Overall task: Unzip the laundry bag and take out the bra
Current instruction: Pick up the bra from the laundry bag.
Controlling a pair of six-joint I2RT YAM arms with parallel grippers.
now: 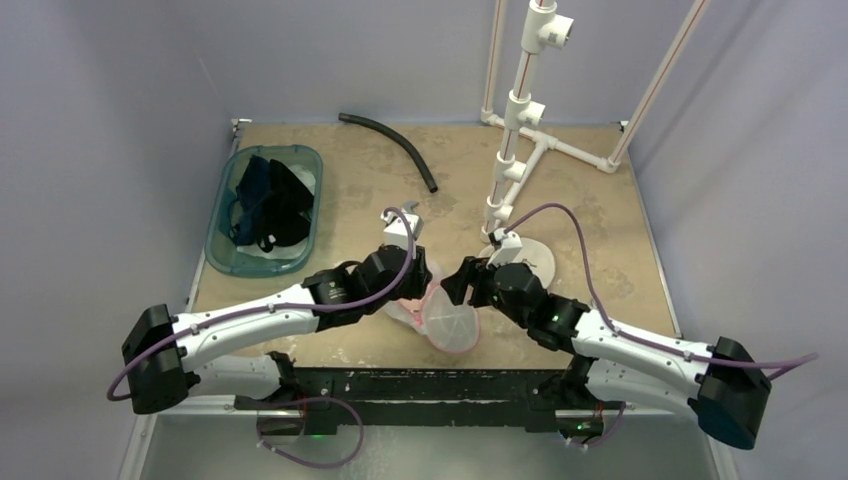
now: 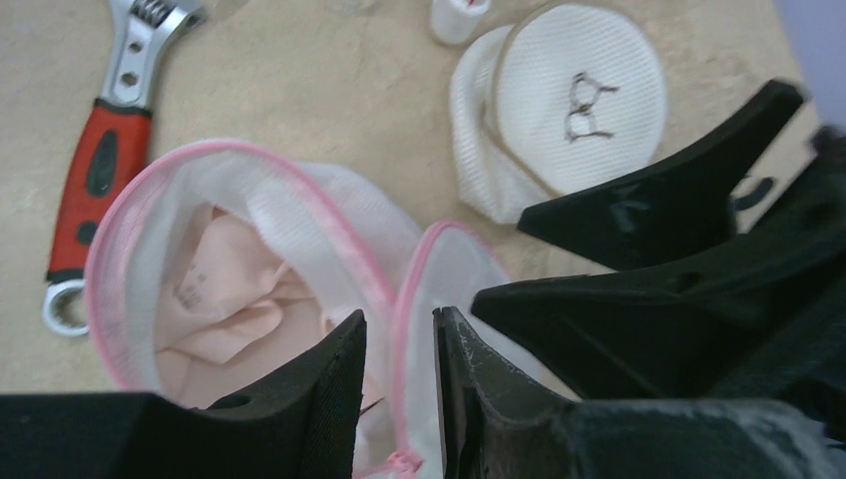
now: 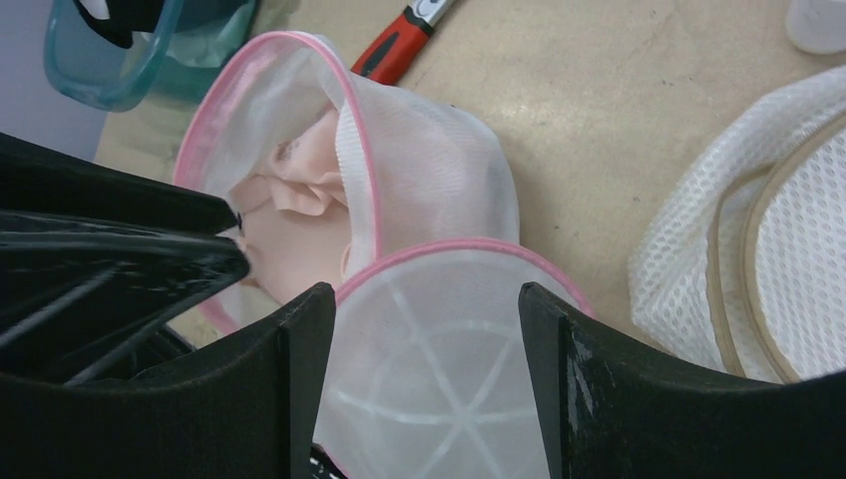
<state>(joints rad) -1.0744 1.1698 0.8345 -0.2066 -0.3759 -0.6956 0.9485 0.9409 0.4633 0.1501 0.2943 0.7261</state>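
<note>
**Laundry bag unzipped, bra seen inside, both grippers above the rim**

The pink-trimmed mesh laundry bag is found near the front middle of the table, between the two arms. Its zip is undone: the round lid flap is folded away from the mouth. A pale pink bra is seen crumpled inside the bag, resting against the mesh wall and not lifted out.

The left gripper is held well above the bag's opening. Its jaws are drawn close together, and the pink edge of the lid flap is seen well below through the narrow gap between them. That edge is not pinched.

The right gripper is placed opposite, with its jaws spread wide above the round flap. Nothing is seen gripped by it.

An adjustable wrench with a red handle lies on the table just behind the bag. A second white mesh bag is set to the right, at the foot of a white PVC pipe frame. A teal bin holding dark garments is placed at the far left, and a black hose lies near the back edge.
</note>
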